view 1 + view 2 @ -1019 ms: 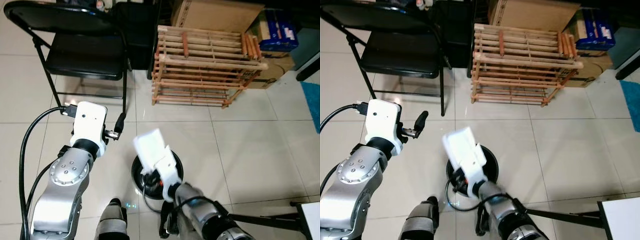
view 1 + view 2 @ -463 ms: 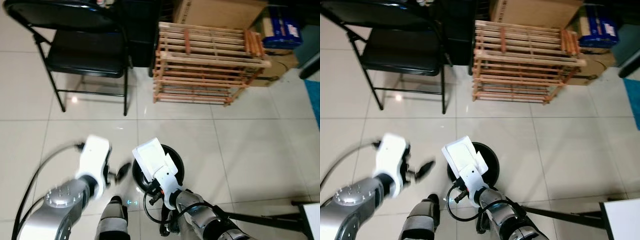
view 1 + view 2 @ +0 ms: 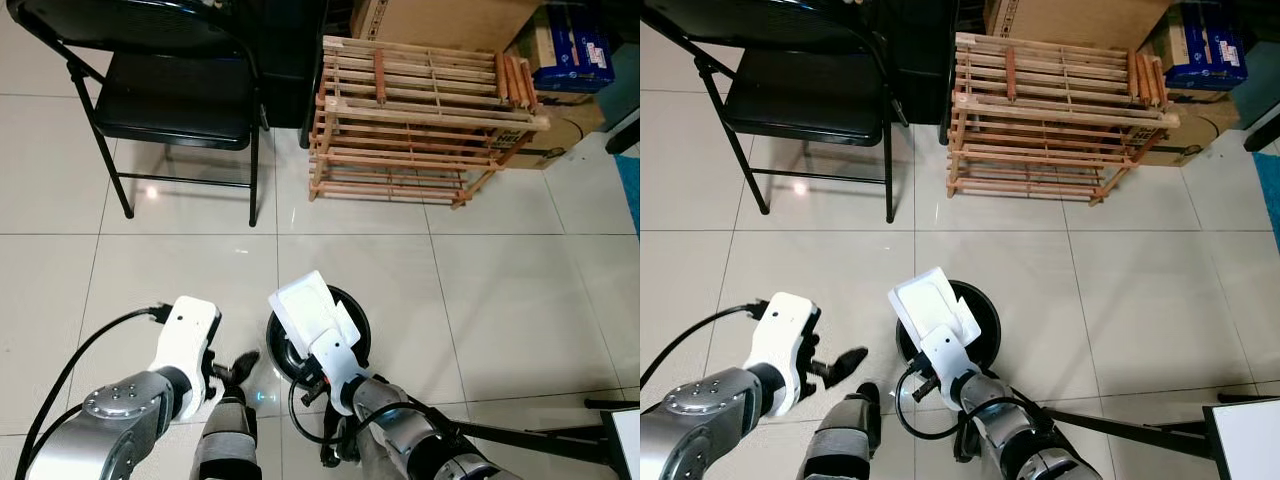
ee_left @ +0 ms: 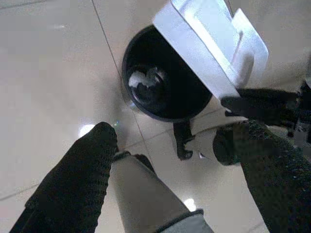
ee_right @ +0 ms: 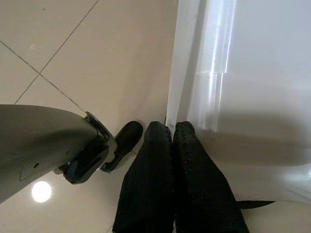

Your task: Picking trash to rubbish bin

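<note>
Close below me, my right gripper pinches a white tray edge, fingers together, over the black bin. Beside it my left gripper is spread, holding nothing; its wrist view shows crumpled trash inside. Beyond stand a chair and wooden rack.

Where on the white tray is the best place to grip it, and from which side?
Grip the white tray at its thin rim, coming edge-on from the robot's side. It is a shallow, flat container, so only the rim fits between fingers. The right gripper already pinches that edge, holding it tilted over the bin.
</note>
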You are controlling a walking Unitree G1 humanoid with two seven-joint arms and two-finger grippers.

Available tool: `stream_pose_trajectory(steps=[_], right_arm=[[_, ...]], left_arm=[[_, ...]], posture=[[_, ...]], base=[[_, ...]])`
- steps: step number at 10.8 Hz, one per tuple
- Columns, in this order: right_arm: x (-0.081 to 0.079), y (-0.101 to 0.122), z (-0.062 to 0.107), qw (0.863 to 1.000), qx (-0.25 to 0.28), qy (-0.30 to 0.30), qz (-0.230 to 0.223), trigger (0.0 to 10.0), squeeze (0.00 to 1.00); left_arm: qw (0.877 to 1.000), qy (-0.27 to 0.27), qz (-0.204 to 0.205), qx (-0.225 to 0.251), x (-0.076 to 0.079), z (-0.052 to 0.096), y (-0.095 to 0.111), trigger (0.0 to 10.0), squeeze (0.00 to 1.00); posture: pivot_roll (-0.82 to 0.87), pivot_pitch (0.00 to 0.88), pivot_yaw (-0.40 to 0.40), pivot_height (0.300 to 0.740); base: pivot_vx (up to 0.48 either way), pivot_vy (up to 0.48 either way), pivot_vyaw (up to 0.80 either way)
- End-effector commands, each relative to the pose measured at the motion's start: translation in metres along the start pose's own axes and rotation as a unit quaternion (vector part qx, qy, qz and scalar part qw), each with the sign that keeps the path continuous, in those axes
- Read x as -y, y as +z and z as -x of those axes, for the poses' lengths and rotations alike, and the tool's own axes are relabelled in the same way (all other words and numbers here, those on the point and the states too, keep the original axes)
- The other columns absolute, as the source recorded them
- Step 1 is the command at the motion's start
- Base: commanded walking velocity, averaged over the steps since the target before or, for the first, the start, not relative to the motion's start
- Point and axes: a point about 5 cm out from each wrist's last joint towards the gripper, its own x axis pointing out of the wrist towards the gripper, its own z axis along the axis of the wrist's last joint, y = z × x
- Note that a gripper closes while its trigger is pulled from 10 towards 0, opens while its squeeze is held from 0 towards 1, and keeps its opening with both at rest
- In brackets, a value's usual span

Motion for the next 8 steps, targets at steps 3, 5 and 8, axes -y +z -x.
stream_pose_trajectory(steps=[3, 5, 8], right_arm=[[-0.004, -0.0155, 0.004, 1.0, -0.026, 0.003, -0.016, 10.0, 1.0], [-0.0027, -0.0163, 0.0048, 1.0, -0.025, -0.003, -0.014, 10.0, 1.0], [-0.0008, -0.0177, 0.0061, 1.0, -0.023, -0.009, -0.018, 10.0, 1.0]], left_arm=[[1.0, -0.019, 0.006, -0.014, 0.005, 0.003, -0.0053, 10.0, 0.0], [1.0, -0.02, 0.008, -0.017, 0.0059, 0.0035, -0.0054, 10.0, 0.0], [1.0, -0.022, 0.011, -0.019, 0.0067, 0.0023, -0.0051, 10.0, 0.0]], posture=[[0.53, 0.389, -0.15, 0.74], [0.52, 0.393, -0.151, 0.74], [0.52, 0.393, -0.152, 0.74]], base=[[0.0, 0.0, 0.0], [0.0, 0.0, 0.0], [0.0, 0.0, 0.0]])
